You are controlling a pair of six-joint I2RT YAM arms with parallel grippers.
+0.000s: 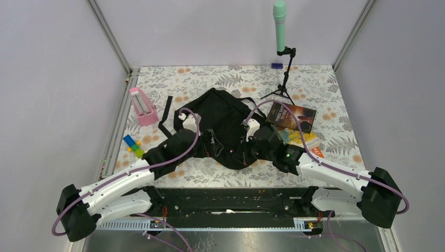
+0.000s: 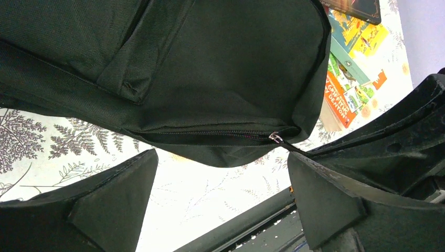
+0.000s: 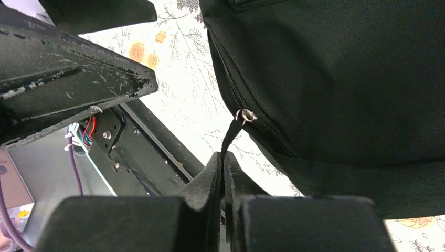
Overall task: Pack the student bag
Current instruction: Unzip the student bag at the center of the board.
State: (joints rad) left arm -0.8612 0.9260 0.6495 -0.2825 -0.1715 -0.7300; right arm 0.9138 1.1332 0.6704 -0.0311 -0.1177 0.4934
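The student bag [image 1: 223, 118], a large black fabric backpack, lies flat in the middle of the table, its zip pocket edge facing the arms. My right gripper [image 3: 224, 157] is shut on the black pull strap [image 3: 229, 139] that hangs from the metal zip slider [image 3: 245, 115] on the bag [image 3: 341, 79]. In the top view that gripper [image 1: 245, 152] sits at the bag's near edge. My left gripper [image 2: 221, 163] stands wide open over the bag's near part, with the bag's zip edge between its fingertips. The zip slider [image 2: 275, 138] shows near its right finger. In the top view the left gripper [image 1: 210, 142] rests over the bag's near left part.
A dark book [image 1: 291, 116] and colourful books [image 1: 304, 139] lie right of the bag, also seen as books [image 2: 351, 68]. A pink holder [image 1: 141, 107] and coloured blocks [image 1: 133, 146] sit at the left. A tripod [image 1: 285, 79] with a green tube [image 1: 279, 26] stands at the back.
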